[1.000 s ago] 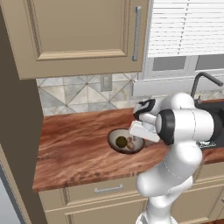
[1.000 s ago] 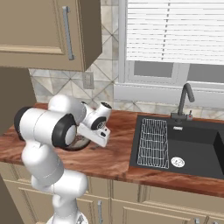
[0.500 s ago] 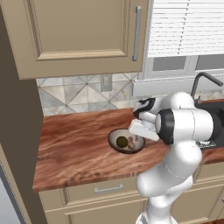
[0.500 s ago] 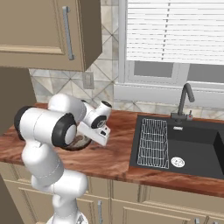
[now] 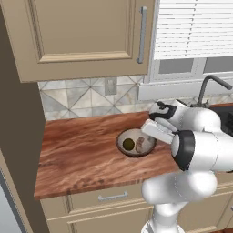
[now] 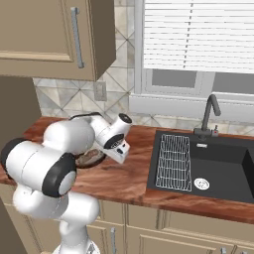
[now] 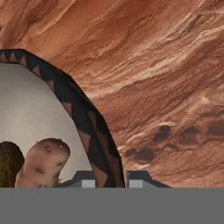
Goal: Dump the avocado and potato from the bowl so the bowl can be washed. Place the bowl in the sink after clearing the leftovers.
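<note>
The bowl point(image 5: 123, 138) is held just above the wooden counter, cream inside with a brown patterned rim point(image 7: 87, 118). In it lie the dark green avocado point(image 5: 129, 144) and, beside it, the tan potato point(image 5: 140, 145). In the hand view the potato point(image 7: 43, 161) is at the lower left, with the avocado point(image 7: 8, 168) at the frame edge. My gripper point(image 7: 110, 180) is at the bowl's right rim, one finger inside and one outside, and is shut on the rim. The hand point(image 5: 157, 132) reaches down over that side. The black sink point(image 6: 218, 166) lies to the right.
A white wire rack point(image 6: 174, 161) fills the sink's left part, with the silver drain point(image 6: 201, 184) beside it and the dark faucet point(image 6: 210, 113) behind. Wall cabinets hang above the counter point(image 5: 82, 154), and a wall outlet point(image 5: 110, 85) is on the tiled backsplash.
The hand has moved up a little and to the right, holding the bowl's right rim. The bowl and both foods have moved with it.
</note>
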### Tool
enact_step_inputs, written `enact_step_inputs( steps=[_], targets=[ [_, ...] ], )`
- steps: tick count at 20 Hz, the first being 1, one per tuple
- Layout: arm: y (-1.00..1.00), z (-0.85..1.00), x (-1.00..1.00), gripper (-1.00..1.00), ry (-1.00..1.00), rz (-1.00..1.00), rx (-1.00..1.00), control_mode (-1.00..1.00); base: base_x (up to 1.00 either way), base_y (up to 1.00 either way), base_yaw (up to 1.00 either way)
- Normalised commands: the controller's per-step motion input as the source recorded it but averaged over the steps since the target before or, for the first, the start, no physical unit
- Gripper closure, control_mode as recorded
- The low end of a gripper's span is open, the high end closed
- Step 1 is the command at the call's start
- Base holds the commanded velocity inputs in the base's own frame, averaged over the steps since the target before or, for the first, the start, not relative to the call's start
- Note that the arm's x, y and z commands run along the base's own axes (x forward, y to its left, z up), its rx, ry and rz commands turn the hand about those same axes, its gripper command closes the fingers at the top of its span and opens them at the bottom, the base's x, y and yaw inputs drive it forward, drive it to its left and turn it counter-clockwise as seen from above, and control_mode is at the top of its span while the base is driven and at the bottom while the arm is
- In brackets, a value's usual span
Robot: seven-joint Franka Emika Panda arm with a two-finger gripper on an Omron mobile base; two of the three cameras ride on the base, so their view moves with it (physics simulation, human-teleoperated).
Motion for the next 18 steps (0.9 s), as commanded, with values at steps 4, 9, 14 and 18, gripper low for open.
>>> enact_step_inputs(
  steps=[4, 9, 14, 18],
  targets=[
    [-0.52, 0.51, -0.12, 1.0, -0.2, -0.34, 0.03, -1.0, 0.0, 0.0, 0.0],
    [-0.67, 0.52, -0.02, 1.0, -0.18, -0.39, 0.01, -1.0, 0.0, 0.0, 0.0],
    [-0.8, 0.42, 0.0, 1.0, -0.07, -0.45, 0.0, -1.0, 0.0, 0.0, 0.0],
    [-0.94, 0.18, 0.0, 1.0, 0.0, -0.53, -0.04, -1.0, 0.0, 0.0, 0.0]
  ],
)
